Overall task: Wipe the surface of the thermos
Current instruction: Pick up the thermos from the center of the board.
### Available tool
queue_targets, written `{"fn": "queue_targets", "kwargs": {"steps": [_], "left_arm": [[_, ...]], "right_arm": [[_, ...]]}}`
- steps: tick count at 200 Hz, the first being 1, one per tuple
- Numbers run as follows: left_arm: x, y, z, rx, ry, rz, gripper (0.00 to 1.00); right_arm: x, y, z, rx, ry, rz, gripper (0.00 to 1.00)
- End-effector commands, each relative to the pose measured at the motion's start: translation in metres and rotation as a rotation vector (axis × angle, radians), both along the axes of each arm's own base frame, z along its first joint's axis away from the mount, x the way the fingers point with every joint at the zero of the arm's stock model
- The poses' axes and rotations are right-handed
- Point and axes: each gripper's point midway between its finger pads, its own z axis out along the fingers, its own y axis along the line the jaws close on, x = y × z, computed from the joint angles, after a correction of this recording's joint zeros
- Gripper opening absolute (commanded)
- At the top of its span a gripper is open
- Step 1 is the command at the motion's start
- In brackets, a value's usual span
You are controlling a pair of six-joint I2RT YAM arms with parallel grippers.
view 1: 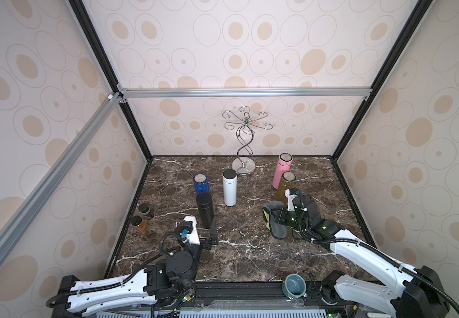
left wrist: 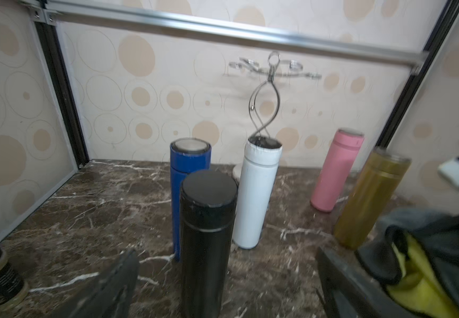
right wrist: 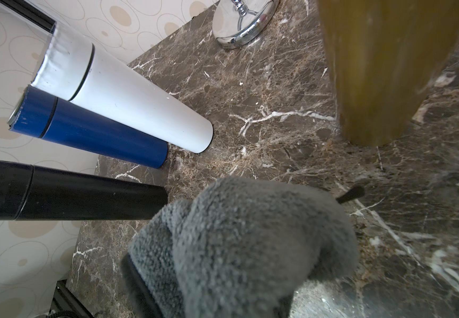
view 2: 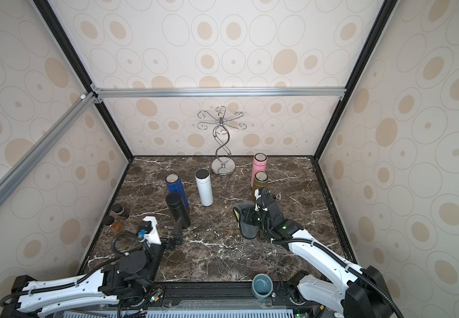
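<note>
Dark brown marble counter [view 1: 250,256], white veins, fills lower centre of frame. Chrome wire stand [view 1: 244,166] upright at rear centre, hooks fanned on top. Blue thermos [view 1: 201,185], white thermos [view 1: 229,190] upright mid-left; pink thermos [view 1: 282,170] upright right of stand. Two dark-lidded amber jars at left counter edge: rear jar [view 1: 146,210], front jar [view 1: 139,224]. Teal cup [view 1: 295,286] on black front rail, bottom right of centre. Oval-patterned beige walls [view 1: 222,41].

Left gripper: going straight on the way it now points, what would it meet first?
Most likely the black thermos, upright just ahead of the open left gripper and centred in its opening; how close is unclear.
</note>
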Motion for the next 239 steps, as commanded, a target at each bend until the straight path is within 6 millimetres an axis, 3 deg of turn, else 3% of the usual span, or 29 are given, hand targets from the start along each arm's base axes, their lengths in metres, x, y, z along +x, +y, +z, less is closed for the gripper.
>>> {"fn": "queue_targets", "kwargs": {"steps": [1, 44, 89, 153, 239], "left_arm": [[0.02, 0.003, 0.0, -0.008, 0.056, 0.038, 1.0], [0.038, 0.007, -0.017, -0.039, 0.076, 0.002, 1.0], [0.056, -0.005, -0.033, -0.081, 0.081, -0.104, 1.0], [0.071, 0.002, -0.058, -0.099, 0.088, -0.078, 1.0], [0.084, 0.008, -0.063, -0.067, 0.01, -0.007, 1.0]], "right_arm": [[0.008, 0.007, 0.017, 0.034, -0.044, 0.012, 0.0], [0.007, 0.006, 0.02, 0.036, -0.053, 0.012, 0.0], [0.008, 0.005, 0.02, 0.031, -0.058, 0.01, 0.0], [0.007, 0.003, 0.022, 0.031, -0.063, 0.005, 0.0], [0.008, 0.0, 0.022, 0.028, -0.067, -0.002, 0.0]]}}
